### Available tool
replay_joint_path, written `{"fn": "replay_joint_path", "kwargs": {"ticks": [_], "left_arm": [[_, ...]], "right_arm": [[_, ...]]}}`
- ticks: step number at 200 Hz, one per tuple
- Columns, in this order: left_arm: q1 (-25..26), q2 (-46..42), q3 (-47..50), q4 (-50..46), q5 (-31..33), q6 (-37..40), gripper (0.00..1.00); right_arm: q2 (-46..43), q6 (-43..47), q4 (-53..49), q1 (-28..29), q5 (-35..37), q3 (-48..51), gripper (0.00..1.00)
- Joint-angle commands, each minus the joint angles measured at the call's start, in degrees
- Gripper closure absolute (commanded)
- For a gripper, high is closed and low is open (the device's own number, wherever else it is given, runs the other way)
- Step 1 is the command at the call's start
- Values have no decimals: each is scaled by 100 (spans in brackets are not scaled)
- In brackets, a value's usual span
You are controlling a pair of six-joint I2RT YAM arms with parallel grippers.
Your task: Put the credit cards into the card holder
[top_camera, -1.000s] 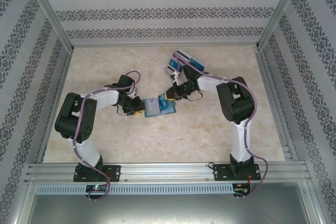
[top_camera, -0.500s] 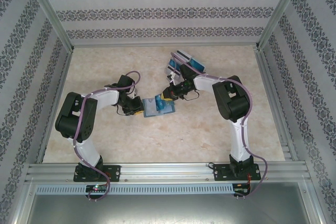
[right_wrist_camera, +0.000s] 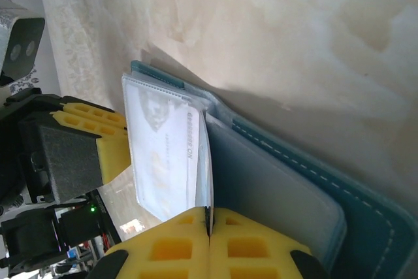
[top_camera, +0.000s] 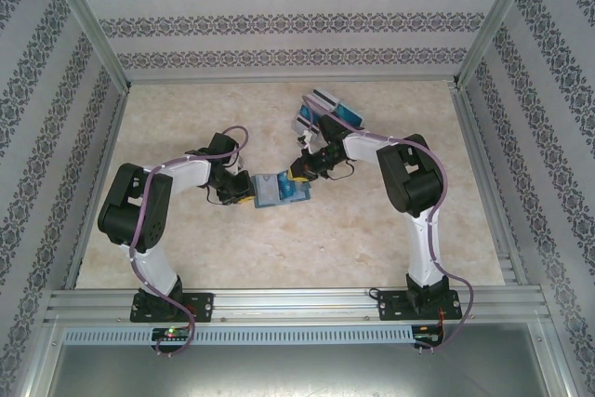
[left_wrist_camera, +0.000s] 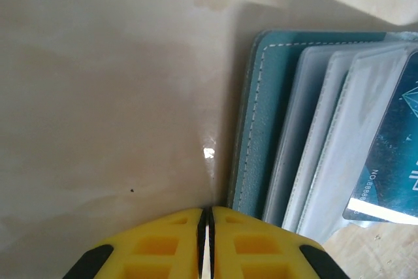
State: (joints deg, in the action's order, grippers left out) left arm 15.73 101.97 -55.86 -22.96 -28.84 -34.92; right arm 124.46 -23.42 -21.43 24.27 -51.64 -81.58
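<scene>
Here both arms fold inward, elbows out, meeting at the card holder [top_camera: 279, 191], which lies open mid-bench [top_camera: 232, 248]. The left end effector [left_wrist_camera: 206, 217] is clenched just beside its left edge. The right end effector [right_wrist_camera: 209, 212] pinches a blue credit card [right_wrist_camera: 163, 155] lying against its clear sleeves [left_wrist_camera: 326, 142]. More credit cards [top_camera: 327, 111] lie beyond it.
</scene>
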Motion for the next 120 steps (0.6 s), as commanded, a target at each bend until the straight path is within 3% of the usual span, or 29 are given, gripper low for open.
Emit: {"fn": "replay_joint_path", "kwargs": {"ticks": [1, 32, 120], "left_arm": [[330, 386, 100, 538, -201, -67, 87], [355, 394, 79, 529, -211, -61, 87], [374, 519, 43, 635, -258, -86, 87]], "right_arm": [[-20, 50, -127, 153, 250, -41, 95], [81, -201, 282, 218, 146, -68, 95], [324, -127, 30, 413, 199, -512, 94]]}}
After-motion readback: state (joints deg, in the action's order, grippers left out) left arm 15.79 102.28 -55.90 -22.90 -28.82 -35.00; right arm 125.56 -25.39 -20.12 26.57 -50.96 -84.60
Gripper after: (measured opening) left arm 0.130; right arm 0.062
